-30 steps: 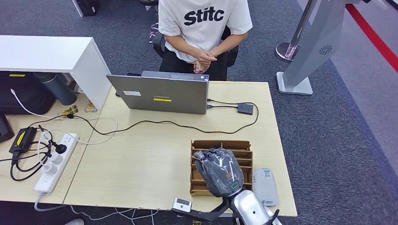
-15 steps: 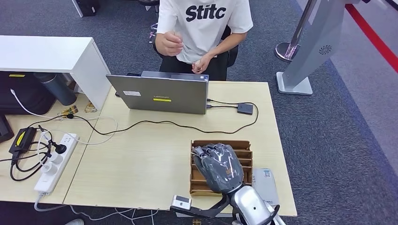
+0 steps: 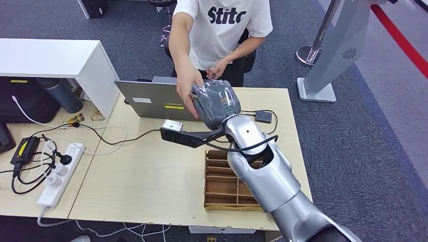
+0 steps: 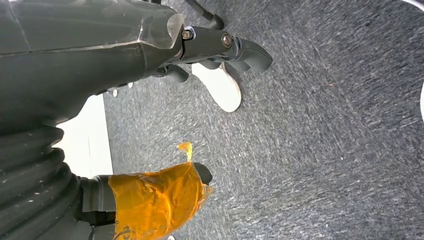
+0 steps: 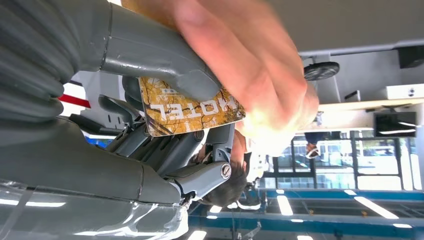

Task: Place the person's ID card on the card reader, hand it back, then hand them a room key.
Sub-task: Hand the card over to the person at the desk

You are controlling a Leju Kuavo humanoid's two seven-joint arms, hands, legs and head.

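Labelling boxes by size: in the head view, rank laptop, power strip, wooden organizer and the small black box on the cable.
1. Laptop, though partly hidden.
2. Wooden organizer, also partly hidden.
3. Power strip.
4. Black box.

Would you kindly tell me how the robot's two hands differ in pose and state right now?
The right hand is raised over the light wooden table, gripping a brown patterned hotel key card that a person's hand reaches for. The left hand hangs over grey carpet, holding nothing visible. Both wear grey ribbed covers.
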